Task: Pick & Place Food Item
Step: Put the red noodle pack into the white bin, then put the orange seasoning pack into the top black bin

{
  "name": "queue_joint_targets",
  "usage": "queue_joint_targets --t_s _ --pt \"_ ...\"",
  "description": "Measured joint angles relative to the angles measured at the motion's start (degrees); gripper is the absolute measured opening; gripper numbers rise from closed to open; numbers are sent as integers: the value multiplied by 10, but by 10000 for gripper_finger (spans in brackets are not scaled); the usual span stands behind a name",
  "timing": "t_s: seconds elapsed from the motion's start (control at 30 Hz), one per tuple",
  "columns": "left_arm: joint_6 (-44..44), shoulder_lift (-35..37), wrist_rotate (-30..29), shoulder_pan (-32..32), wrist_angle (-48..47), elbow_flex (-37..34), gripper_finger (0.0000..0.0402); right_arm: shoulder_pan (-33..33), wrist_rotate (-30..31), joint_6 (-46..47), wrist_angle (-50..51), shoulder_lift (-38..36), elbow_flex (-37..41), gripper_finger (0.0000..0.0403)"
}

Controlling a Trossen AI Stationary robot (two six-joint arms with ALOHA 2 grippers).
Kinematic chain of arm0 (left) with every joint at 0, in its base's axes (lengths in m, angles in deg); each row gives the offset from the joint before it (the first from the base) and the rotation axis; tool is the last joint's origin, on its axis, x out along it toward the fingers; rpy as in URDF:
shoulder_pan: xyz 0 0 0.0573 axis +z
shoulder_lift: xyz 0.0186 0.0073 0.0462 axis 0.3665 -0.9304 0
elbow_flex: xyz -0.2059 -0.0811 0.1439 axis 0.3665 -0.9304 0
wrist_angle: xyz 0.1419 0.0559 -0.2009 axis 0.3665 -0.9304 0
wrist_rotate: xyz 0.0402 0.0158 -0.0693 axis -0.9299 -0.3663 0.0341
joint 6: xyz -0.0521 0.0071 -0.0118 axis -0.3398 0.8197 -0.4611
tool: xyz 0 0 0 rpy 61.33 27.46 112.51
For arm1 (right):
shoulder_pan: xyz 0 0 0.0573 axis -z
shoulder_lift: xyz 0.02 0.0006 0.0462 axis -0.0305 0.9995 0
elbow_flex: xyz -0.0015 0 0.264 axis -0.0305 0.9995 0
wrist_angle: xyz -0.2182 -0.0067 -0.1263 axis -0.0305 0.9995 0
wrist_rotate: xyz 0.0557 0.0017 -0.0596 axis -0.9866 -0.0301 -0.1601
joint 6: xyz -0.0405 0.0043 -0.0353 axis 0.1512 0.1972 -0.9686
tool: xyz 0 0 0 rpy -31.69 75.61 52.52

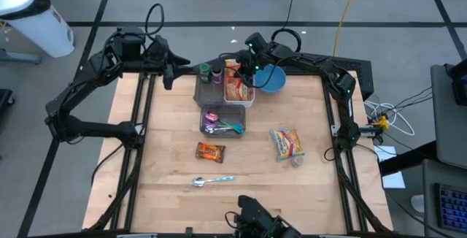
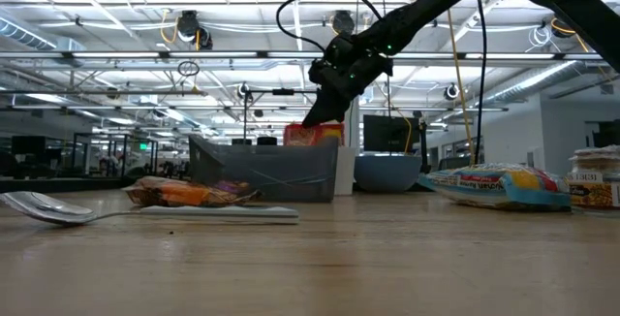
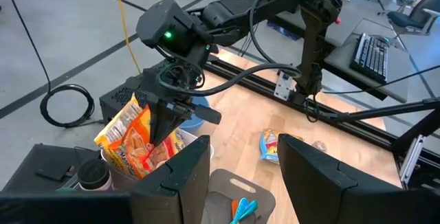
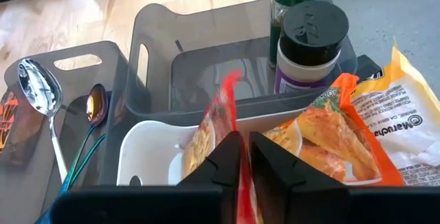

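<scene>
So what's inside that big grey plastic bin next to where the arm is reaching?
The grey plastic bin holds two spice jars, and a white container beside it holds orange noodle packets; the right gripper pinches one packet. The packets hide the white container's floor beneath them.

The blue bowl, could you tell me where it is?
In the high view the blue bowl sits at the table's far edge, right of the grey bin.

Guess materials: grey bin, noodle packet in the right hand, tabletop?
Grey bin: looks like smoky translucent plastic; contents show through its walls.
Noodle packet: thin printed plastic film, glossy and creased, pinched in the right hand.
Tabletop: pale wood, visible plank grain, probably butcher block.
</scene>
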Motion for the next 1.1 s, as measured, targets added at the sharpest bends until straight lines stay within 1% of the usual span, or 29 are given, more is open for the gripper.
queue_joint_targets --t_s 0.13,0.33,0.4,0.6,0.8,0.97,1.1 --pt "0 0 0 0 0 0 179 0 2 -1 0 0 0 55" --pt "4 0 0 0 -2 0 179 0 43 -11 -2 -4 0 102" --pt "13 0 0 0 -8 0 180 2 45 -12 0 -11 0 116" --pt "21 0 -15 0 -17 0 179 10 59 -13 -15 -51 -1 149" --pt "33 3 -15 0 -25 0 179 15 55 25 -46 -112 -1 180" --pt "33 18 -15 -1 -100 0 179 4 49 78 -48 -170 -1 204" --pt "32 32 -15 -10 -179 0 179 -20 4 120 -48 -202 -1 217"
